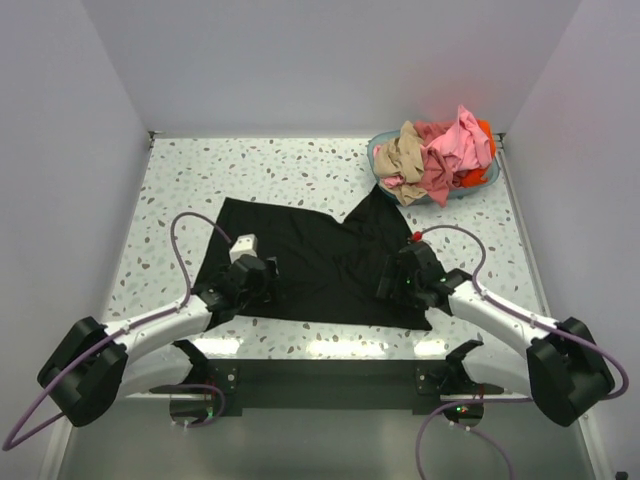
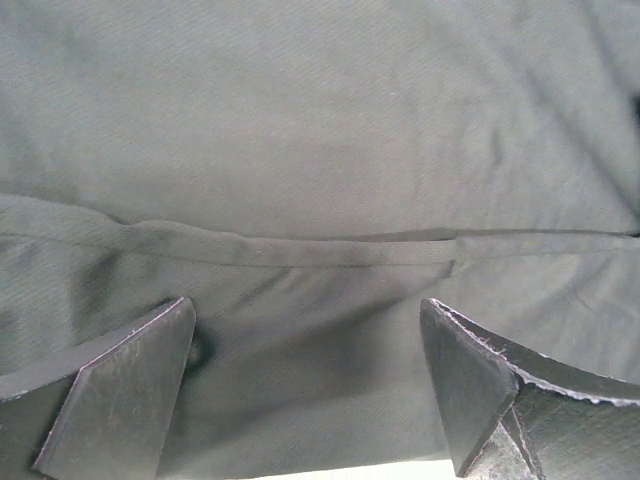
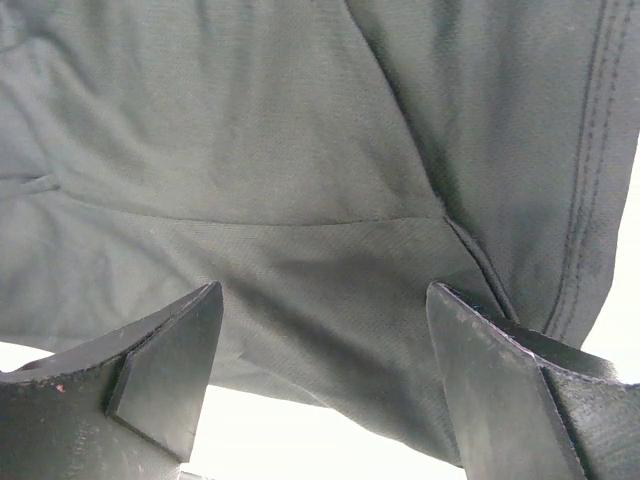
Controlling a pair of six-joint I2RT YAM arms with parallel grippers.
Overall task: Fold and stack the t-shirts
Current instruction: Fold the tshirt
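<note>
A large black t-shirt lies spread on the speckled table. My left gripper hovers open over the shirt's near left part; in the left wrist view its jaws stand wide apart over dark cloth with a hem seam. My right gripper is open over the shirt's near right edge; in the right wrist view the jaws straddle black cloth by a stitched hem. Pink, tan-beige and orange-red shirts are heaped in the basket.
The teal round basket stands at the far right corner against the white walls. A corner of the black shirt reaches up to the basket. The table's near edge runs just in front of the shirt.
</note>
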